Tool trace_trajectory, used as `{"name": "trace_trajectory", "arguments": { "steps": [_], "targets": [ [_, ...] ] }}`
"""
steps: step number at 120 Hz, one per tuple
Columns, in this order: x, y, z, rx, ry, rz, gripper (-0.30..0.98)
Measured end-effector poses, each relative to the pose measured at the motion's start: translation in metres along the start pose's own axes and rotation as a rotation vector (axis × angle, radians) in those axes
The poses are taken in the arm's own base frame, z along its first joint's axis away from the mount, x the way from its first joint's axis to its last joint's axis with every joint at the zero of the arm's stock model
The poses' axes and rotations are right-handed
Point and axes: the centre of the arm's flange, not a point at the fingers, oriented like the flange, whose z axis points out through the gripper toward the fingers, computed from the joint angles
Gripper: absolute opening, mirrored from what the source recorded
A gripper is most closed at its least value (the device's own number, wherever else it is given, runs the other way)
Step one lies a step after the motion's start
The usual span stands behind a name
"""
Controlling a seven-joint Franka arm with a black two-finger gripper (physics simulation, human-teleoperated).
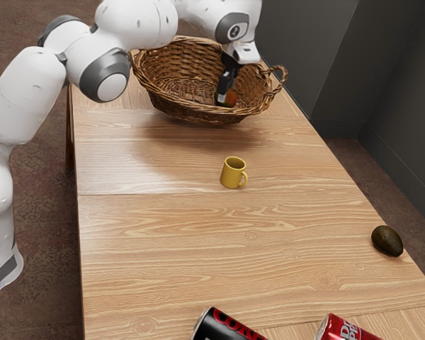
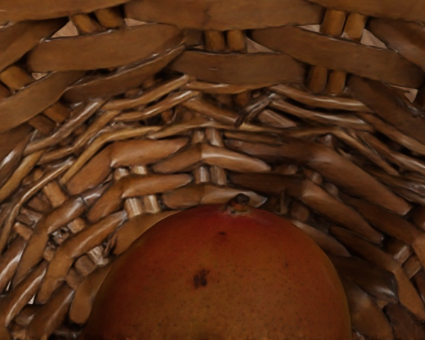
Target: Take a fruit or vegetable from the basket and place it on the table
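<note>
On the wood-grain table (image 1: 149, 241), a reddish fruit (image 1: 231, 99) sat low inside the wicker basket (image 1: 188, 114), gripper (image 1: 224, 98) down at it, hold or no hold impossible to tell, reach apparently made, lift and set-down remaining, fruit partly hidden, black can (image 1: 227, 327) and red can (image 1: 343, 330) cut off.

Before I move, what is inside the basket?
One reddish-orange fruit shows inside the basket, with the gripper at it. The basket's near wall covers the spot just behind it in the exterior view; I can't see what lies there.
</note>
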Motion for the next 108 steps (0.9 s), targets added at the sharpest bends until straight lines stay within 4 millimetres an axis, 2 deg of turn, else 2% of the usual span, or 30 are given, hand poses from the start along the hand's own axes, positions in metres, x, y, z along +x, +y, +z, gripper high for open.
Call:
{"name": "trace_trajectory", "arguments": {
  "steps": [36,57,74,83,89,98,103,108],
  "targets": [
    [-0.001,-0.003,0.017,-0.004,-0.010,0.022,0.68],
    [-0.001,-0.003,0.023,-0.003,-0.007,0.027,0.36],
    [0.001,-0.003,0.017,0.014,0.008,0.031,0.29],
    [0.000,-0.001,-0.004,0.030,0.035,0.028,0.27],
    [-0.003,0.002,-0.037,0.054,0.066,0.027,0.27],
    [-0.015,0.015,-0.101,0.089,0.116,0.028,0.30],
    [-0.020,0.028,-0.129,0.092,0.138,0.037,0.30],
    [-0.011,0.047,-0.149,0.084,0.153,0.067,0.30]
  ]
}}
